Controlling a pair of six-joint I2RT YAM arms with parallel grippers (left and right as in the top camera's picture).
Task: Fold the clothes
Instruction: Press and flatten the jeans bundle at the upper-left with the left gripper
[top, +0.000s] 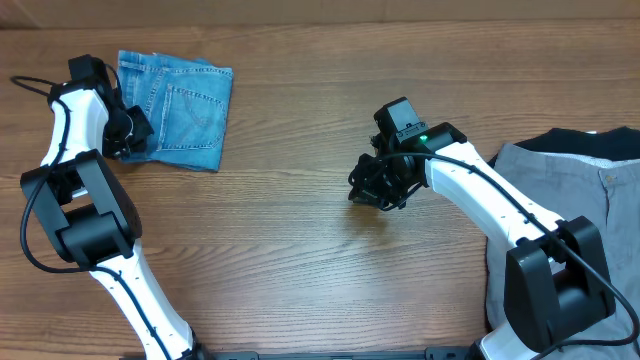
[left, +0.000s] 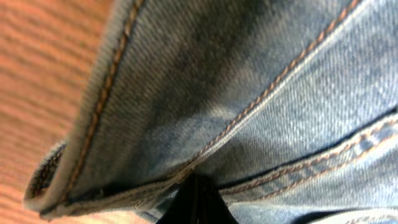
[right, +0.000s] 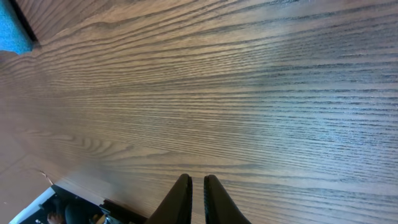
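The light blue jeans (top: 180, 110) lie folded into a small rectangle at the table's far left. My left gripper (top: 133, 130) is down at their near-left edge. In the left wrist view its jaws are shut into one dark wedge (left: 196, 200), pushed against a stitched seam of the jeans (left: 249, 81); no cloth shows between them. Grey trousers (top: 560, 185) lie spread at the right edge, with a black garment (top: 590, 143) just behind them. My right gripper (top: 366, 188) hovers over bare wood mid-table. Its fingertips (right: 198, 186) stand a sliver apart and hold nothing.
The wooden table (top: 300, 250) runs between the jeans and the trousers. The right wrist view shows the table's edge (right: 81, 190) at the lower left, with dark hardware beyond it, and a teal patch (right: 12, 34) in the top left corner.
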